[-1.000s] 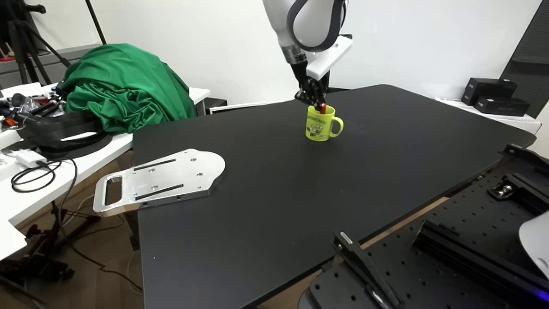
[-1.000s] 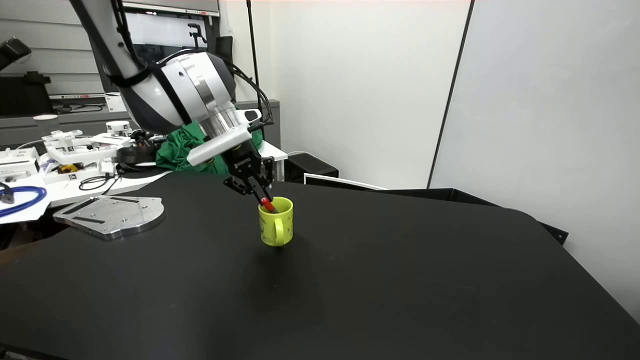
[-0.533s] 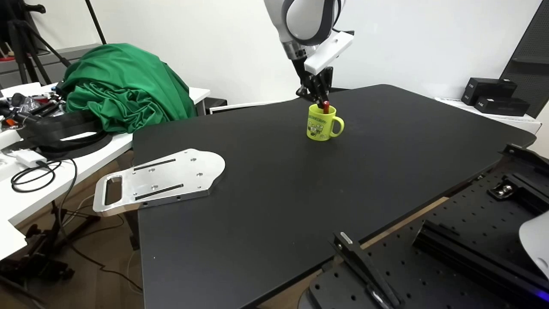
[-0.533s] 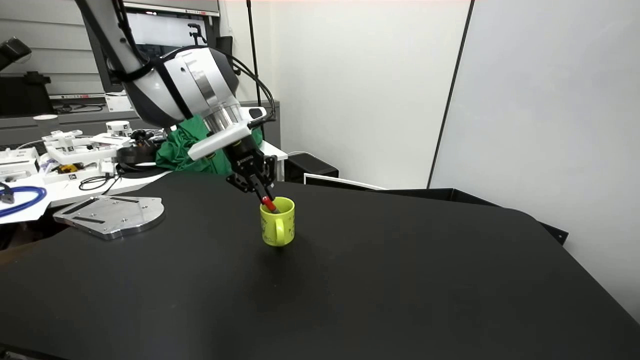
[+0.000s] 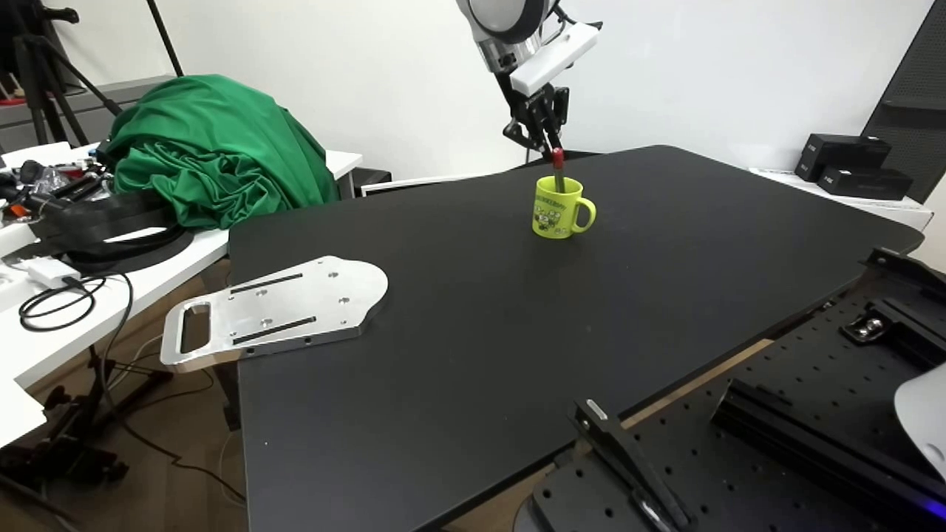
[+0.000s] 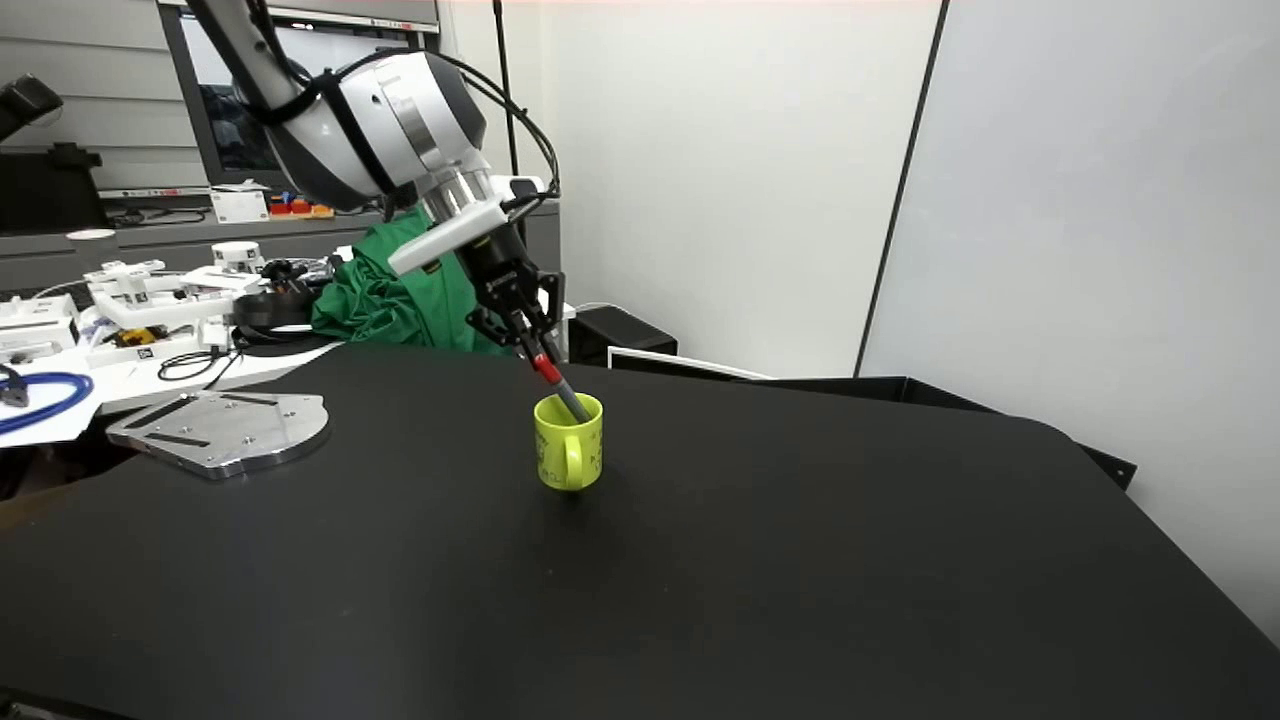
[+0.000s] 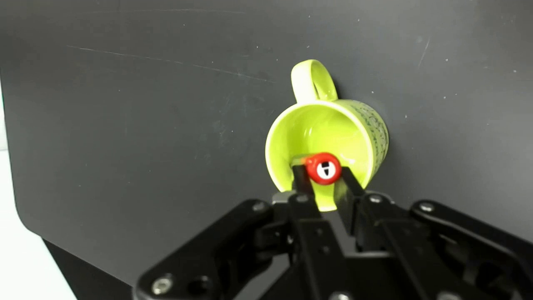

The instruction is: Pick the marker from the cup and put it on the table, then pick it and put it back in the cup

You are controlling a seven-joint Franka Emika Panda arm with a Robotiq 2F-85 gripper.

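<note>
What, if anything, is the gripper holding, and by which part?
The marker, pinched in the gripper by its red upper end; the marker's body reaches down into the cup.

Bright, even light fills both exterior views, paling the white wall (image 6: 740, 190) behind the gripper (image 6: 543, 358). Below the gripper, in an exterior view, a soft shadow (image 6: 570, 512) dims the table (image 6: 850, 560). In the wrist view, small glints whiten the inside of the cup (image 7: 333, 129) beneath the gripper, whose nearest parts blur; a corner off to its side burns out white.

Marker (image 6: 562, 388) partly hidden inside cup (image 5: 565, 219), arm (image 6: 395, 125) cropped above in both exterior views
</note>
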